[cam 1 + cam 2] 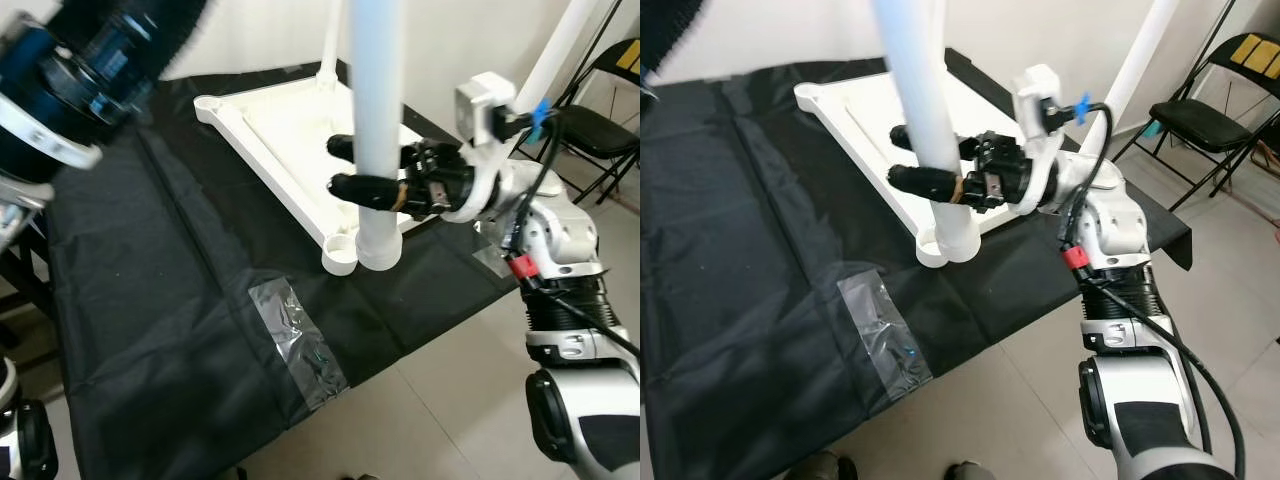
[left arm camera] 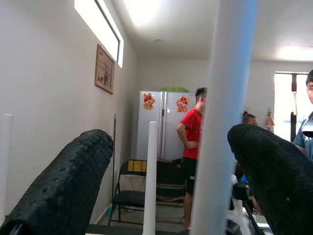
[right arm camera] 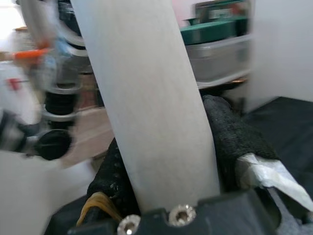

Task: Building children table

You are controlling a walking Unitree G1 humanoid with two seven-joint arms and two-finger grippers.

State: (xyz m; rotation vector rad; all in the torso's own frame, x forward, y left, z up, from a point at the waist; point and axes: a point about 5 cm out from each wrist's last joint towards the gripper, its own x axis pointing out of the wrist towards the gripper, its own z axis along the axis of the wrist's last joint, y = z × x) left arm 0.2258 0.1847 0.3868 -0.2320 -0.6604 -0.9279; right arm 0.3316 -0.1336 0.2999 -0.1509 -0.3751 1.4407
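A white tabletop point(image 1: 290, 125) lies upside down on a black cloth. A long white table leg point(image 1: 375, 100) stands upright at its near corner, its lower end point(image 1: 378, 248) beside the corner socket point(image 1: 340, 256). My right gripper point(image 1: 343, 165) is shut on this leg a little above the socket. In the right wrist view the leg point(image 3: 146, 98) sits tight between the black fingers point(image 3: 234, 132). My left arm point(image 1: 70, 80) is raised at the upper left. In the left wrist view the left gripper point(image 2: 171, 134) is open, with the leg point(image 2: 225, 122) beyond its spread fingers point(image 2: 63, 186).
Another white leg point(image 1: 330, 40) stands at the tabletop's far corner, and a third point(image 1: 1140, 60) rises at the right. A taped patch point(image 1: 300, 330) marks the cloth point(image 1: 150, 300) near its front edge. Black folding chairs point(image 1: 600, 120) stand to the right. People point(image 2: 190, 137) stand across the room.
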